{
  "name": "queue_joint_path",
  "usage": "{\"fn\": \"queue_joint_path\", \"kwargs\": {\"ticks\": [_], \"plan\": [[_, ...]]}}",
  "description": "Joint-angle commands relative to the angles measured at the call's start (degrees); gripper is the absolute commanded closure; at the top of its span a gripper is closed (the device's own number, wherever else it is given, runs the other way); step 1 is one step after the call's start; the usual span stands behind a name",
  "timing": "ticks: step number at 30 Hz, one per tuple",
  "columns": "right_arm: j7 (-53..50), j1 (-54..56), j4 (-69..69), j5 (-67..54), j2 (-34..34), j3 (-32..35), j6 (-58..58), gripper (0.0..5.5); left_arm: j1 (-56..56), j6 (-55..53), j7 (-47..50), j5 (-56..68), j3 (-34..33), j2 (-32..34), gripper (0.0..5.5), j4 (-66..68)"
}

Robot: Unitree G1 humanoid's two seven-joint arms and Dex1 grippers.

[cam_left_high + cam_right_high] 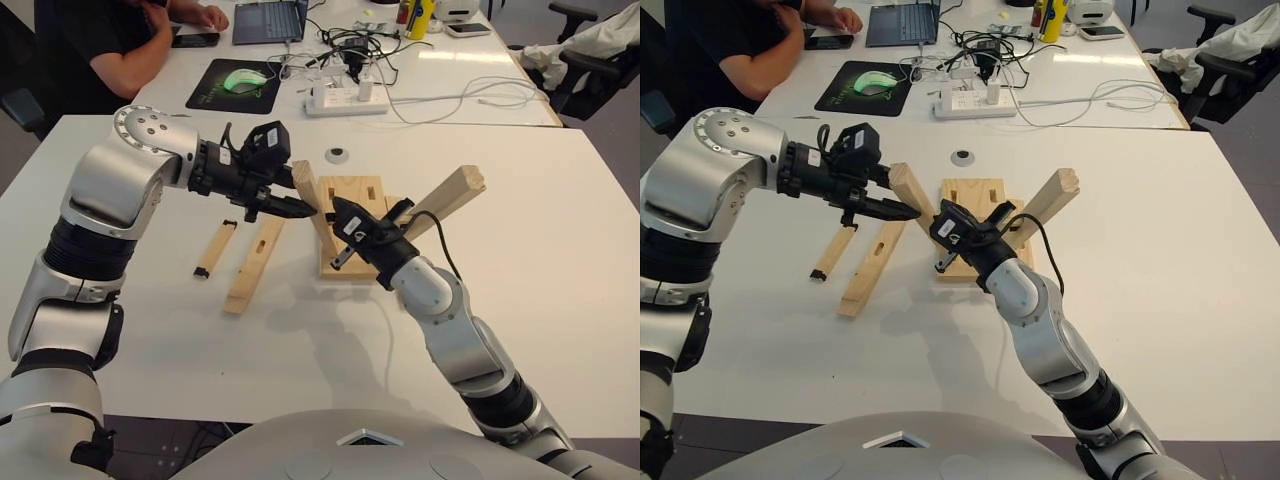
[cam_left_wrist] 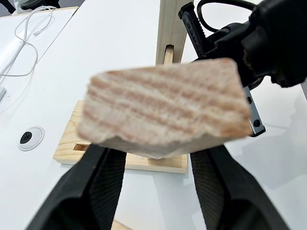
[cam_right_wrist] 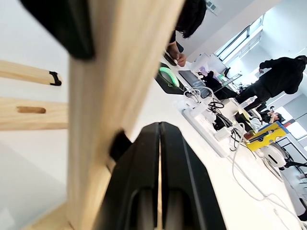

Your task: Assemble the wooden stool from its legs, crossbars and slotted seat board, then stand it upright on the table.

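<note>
Nearest on the desk lie two loose parts, a long slotted piece [image 1: 254,266] and, at its 9 o'clock, a short crossbar [image 1: 215,248]. Both are well apart from the claws. Next is the right claw [image 1: 340,216], with its fingers pressed together on nothing. It lies over the flat seat board [image 1: 352,187], just beside the leg [image 1: 304,182].

This leg is clamped in the left claw [image 1: 298,209]. Its long axis runs from 11 o'clock at the top to 5 o'clock at the foot, which meets the board's 9 o'clock edge. I judge that the coming move depends on this foot finding its slot.

A second leg [image 1: 455,190] rises from the board toward 2 o'clock. The first leg's foot and its slot are hidden behind the right claw.
</note>
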State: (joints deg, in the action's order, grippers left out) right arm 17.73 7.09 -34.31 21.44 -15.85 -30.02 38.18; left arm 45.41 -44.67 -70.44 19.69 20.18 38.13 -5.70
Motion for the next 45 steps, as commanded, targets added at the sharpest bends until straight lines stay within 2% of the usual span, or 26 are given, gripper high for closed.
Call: {"fn": "queue_joint_path", "kwargs": {"ticks": [1, 5, 10, 15, 20, 21, 24, 28, 30, 32, 34, 36, 38, 41, 45], "plan": [[0.2, -1.2, 0.9, -6.8, 5.5, 3.1, -2.6, 5.5, -1.9, -2.2, -0.6, 1.1, 4.6, -3.5, 3.48, -1.8], [-2.3, 5.4, -3.9, -16.0, 12.3, 16.1, -7.4, 5.5, -3.6, -2.2, -0.4, 0.6, 4.0, -1.9, 3.48, -2.5], [-5.2, 17.4, -4.5, -32.2, 16.6, 36.4, -0.3, 5.5, -4.7, -1.8, 0.0, 0.3, 3.6, -0.2, 3.48, -2.6], [-10.9, 26.7, 2.1, -45.8, 10.4, 59.3, 6.7, 5.5, -4.8, -1.8, 0.4, 0.3, 3.2, 1.3, 3.48, -2.7], [-11.5, 22.1, 10.8, -49.0, 1.5, 70.9, 7.5, 5.5, -5.6, -2.6, 0.8, 0.9, 2.3, 2.7, 3.48, -3.9], [-10.9, 20.1, 12.4, -48.7, 0.2, 71.7, 6.9, 5.5, -5.5, -2.6, 0.8, 1.0, 2.3, 2.9, 3.48, -4.0], [-8.5, 10.4, 14.4, -44.1, -3.6, 67.7, 6.3, 5.5, -5.1, -2.7, 0.8, 1.4, 2.4, 3.6, 3.48, -4.2], [-8.9, 3.5, 9.9, -43.4, -1.2, 64.3, 6.7, 5.5, -3.7, -3.1, 1.0, 2.3, 3.3, 3.6, 3.48, -4.3], [-9.9, 3.0, 8.5, -44.2, -0.2, 65.1, 7.0, 5.5, -3.3, -3.1, 0.9, 2.6, 3.7, 3.7, 3.48, -4.2], [-11.4, 5.1, 10.4, -48.3, 0.9, 69.6, 8.6, 5.5, -3.4, -3.2, 1.0, 2.8, 3.7, 3.9, 3.48, -4.4], [-14.3, 10.8, 12.7, -60.4, 4.8, 75.2, 12.6, 5.5, -3.9, -3.3, 1.5, 3.0, 3.7, 4.0, 3.48, -4.7], [-17.4, 14.4, 13.3, -73.0, 8.4, 77.2, 16.4, 5.5, -4.4, -3.2, 2.0, 3.1, 3.8, 4.0, 3.48, -4.8], [-23.0, 17.6, 12.4, -85.3, 12.9, 75.5, 16.5, 5.5, -5.1, -3.4, 2.6, 3.4, 3.8, 4.0, 3.48, -5.1], [-32.7, 21.7, 9.4, -103.4, 19.7, 68.3, 12.5, 5.5, -5.9, -3.4, 3.5, 3.4, 4.1, 3.5, 3.48, -5.3], [-41.0, 23.8, 8.3, -121.3, 20.0, 64.7, 4.5, 5.5, -6.5, -3.4, 4.2, 3.1, 4.3, 3.4, 3.48, -5.4]]}}
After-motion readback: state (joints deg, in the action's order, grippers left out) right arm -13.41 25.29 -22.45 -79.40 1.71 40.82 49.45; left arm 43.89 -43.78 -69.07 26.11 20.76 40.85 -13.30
